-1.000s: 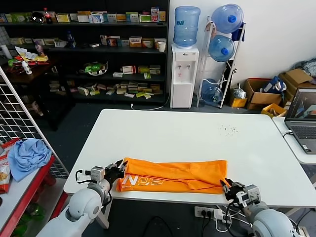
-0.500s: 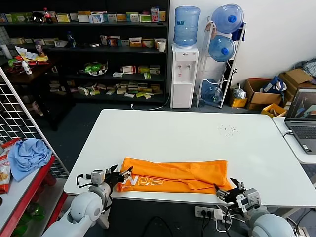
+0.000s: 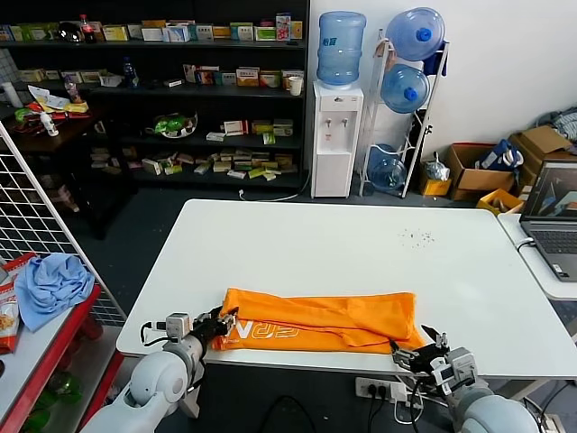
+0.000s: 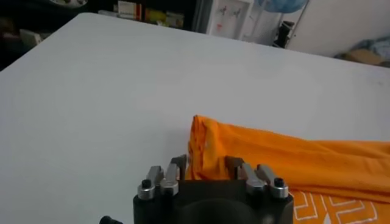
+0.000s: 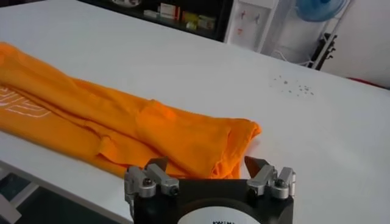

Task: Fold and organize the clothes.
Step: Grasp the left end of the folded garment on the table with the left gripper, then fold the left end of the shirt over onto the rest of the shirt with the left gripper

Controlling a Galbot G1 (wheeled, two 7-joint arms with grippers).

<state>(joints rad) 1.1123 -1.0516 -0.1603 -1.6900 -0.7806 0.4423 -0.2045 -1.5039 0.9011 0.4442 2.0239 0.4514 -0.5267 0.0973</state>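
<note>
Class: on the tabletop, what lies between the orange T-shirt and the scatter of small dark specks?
Nothing: between the orange T-shirt and the specks the white table is bare, as the head view shows.

My orange T-shirt [image 3: 320, 321] lies folded into a long flat band along the near edge of the table. White lettering shows face-up near its left end, and the right end bunches into loose overlapping folds.

White table [image 3: 361, 244] carries one orange T-shirt [image 3: 315, 320], folded into a long band along the near edge, white lettering up toward the left gripper [image 3: 219, 322], other end just ahead of the right gripper [image 3: 410, 354]; small dark specks [image 3: 416, 237] lie far beyond.
</note>
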